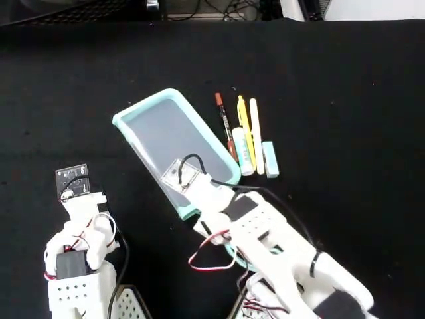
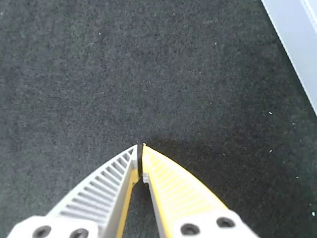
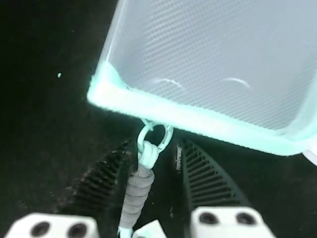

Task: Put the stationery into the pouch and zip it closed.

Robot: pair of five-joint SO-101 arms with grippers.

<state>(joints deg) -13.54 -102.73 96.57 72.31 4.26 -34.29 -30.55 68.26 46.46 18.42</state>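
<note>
The mint-edged pouch with a clear mesh face lies slanted mid-table. Just to its right lie the stationery: a red-brown pen, a yellow highlighter, a cream pen, a white glue stick and a mint eraser. My right arm lies over the pouch's near end. My right gripper is open, with the pouch's wrist strap and its grey wrapping between the fingers. My left gripper is shut on nothing above bare cloth, left of the pouch.
A black cloth covers the whole table. My left arm stands at the near left. Cables run along the far edge behind the table.
</note>
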